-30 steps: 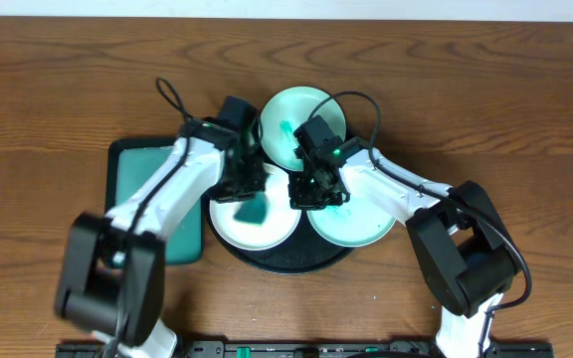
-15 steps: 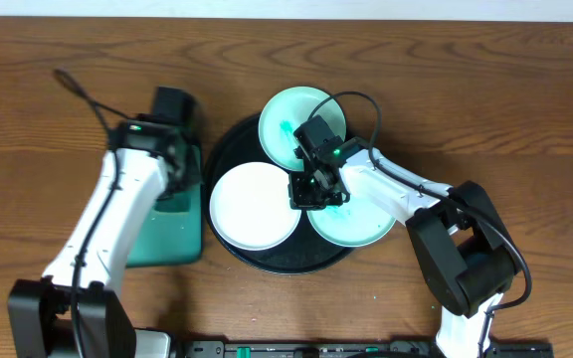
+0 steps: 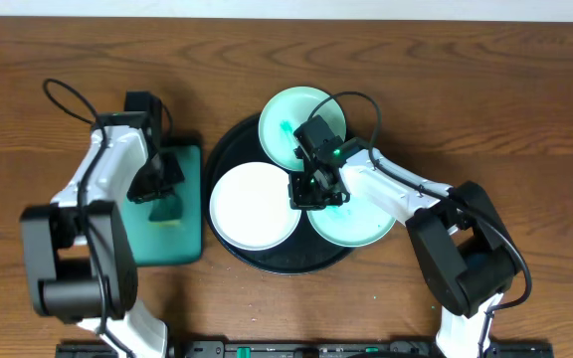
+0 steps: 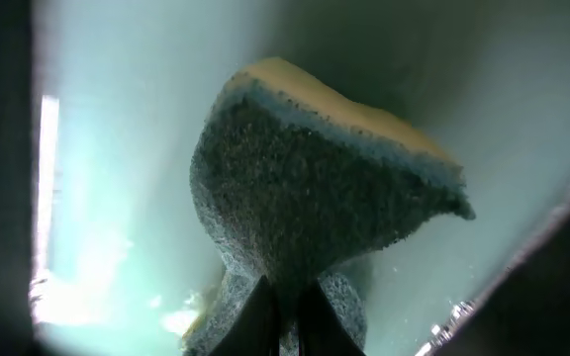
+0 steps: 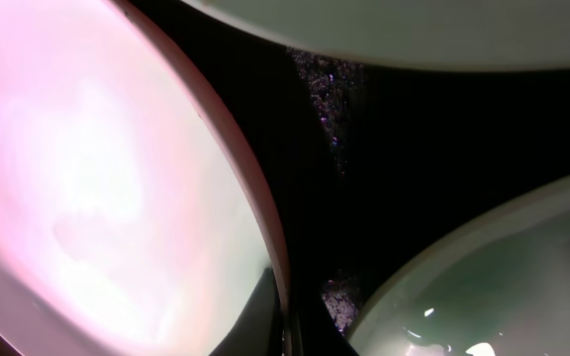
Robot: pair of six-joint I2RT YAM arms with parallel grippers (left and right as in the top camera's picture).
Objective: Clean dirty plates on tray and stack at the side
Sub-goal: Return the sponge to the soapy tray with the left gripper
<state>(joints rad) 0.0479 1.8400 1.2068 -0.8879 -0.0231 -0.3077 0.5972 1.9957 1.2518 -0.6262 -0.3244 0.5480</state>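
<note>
Overhead: three plates (image 3: 255, 207) on tray (image 3: 231, 145)

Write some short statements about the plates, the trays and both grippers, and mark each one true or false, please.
1. The white plate, the back mint plate and the front mint plate all lie on the round black tray. True.
2. The left gripper holds a sponge over the white plate. False: it holds the sponge over the rectangular teal tray, beside the black tray.
3. The back mint plate is spotless. False: it carries a teal smear.
4. In the overhead view, the white plate shows no smear. True.
5. The right gripper hangs wide open. False: it is shut on the rim of the white plate.
</note>
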